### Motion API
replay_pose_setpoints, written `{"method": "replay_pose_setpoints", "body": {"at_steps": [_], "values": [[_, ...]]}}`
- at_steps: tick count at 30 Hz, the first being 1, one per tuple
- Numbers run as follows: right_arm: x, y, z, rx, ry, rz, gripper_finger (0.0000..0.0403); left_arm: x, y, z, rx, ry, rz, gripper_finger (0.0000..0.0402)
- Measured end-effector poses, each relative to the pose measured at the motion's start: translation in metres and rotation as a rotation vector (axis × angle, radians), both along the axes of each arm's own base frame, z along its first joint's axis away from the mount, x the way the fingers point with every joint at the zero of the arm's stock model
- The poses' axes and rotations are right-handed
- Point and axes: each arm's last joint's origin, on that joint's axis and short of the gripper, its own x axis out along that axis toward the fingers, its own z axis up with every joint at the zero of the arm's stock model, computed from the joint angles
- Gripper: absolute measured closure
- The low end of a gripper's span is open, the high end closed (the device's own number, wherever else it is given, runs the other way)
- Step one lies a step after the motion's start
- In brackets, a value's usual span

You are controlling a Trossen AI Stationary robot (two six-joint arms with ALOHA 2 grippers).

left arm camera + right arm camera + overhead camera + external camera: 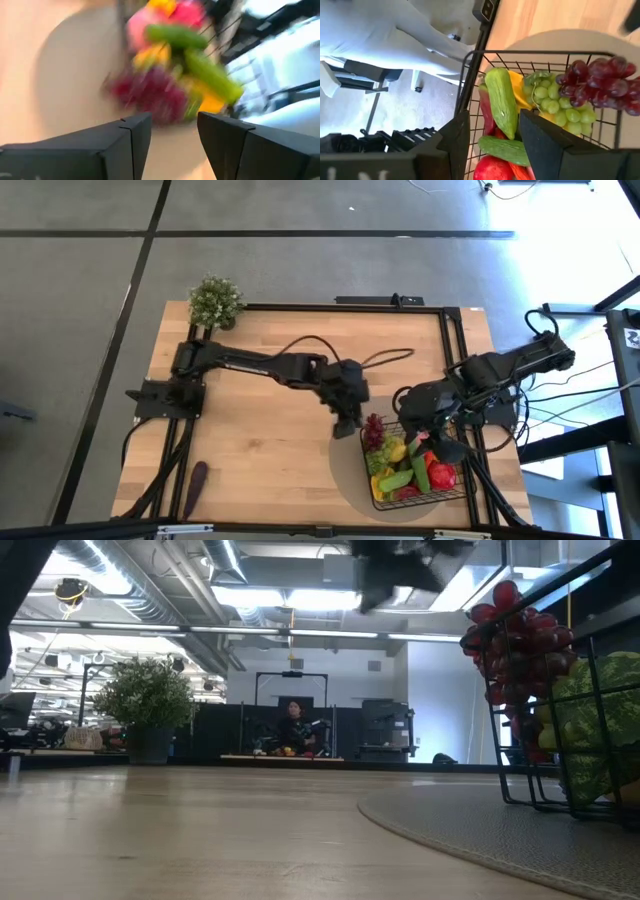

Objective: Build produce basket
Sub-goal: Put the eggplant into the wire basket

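Note:
The black wire basket (378, 501) stands on a round grey mat (345, 470) at the table's near right, filled with produce. Dark red grapes (600, 82) hang over its rim, and they also show in the low view (515, 630). Green grapes (552, 100), two cucumbers (501, 102) and a red apple (492, 170) lie inside. My left gripper (174, 125) is open and empty, in the air just left of the basket (347, 426). My right gripper (495, 130) is open above the basket's produce (437, 448). A purple eggplant (196, 480) lies on the table at the near left.
A leafy potted plant (215, 301) stands at the table's far left corner. A black cable (330, 345) loops over the table's middle. A black frame rail (455, 350) runs along the right side. Bare wood (270, 440) lies between the eggplant and the mat.

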Motion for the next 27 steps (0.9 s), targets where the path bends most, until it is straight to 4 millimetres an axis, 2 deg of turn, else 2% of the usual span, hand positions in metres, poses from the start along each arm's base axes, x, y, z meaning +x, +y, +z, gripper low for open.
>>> {"method": "replay_pose_setpoints", "body": {"at_steps": [4, 7, 12, 18, 22, 27], "values": [[-0.007, -0.004, 0.020, -0.030, -0.037, 0.019, 0.0240, -0.030, 0.005, 0.023, 0.054, 0.121, 0.113, 0.0254], [-0.013, -0.009, 0.036, -0.093, -0.105, 0.003, 0.0240, -0.050, 0.008, 0.033, 0.034, 0.228, 0.210, 0.0254], [-0.022, -0.017, 0.050, -0.230, -0.197, -0.026, 0.0240, -0.084, 0.001, 0.044, 0.007, 0.414, 0.357, 0.0254], [-0.025, -0.023, 0.052, -0.364, -0.276, -0.024, 0.0240, -0.123, -0.023, 0.051, -0.024, 0.642, 0.501, 0.0254], [-0.026, -0.025, 0.053, -0.400, -0.299, 0.007, 0.0240, -0.142, -0.045, 0.054, -0.041, 0.732, 0.573, 0.0254], [-0.023, -0.034, 0.053, -0.406, -0.291, -0.039, 0.0240, -0.166, -0.071, 0.059, -0.071, 0.806, 0.656, 0.0254]]}}
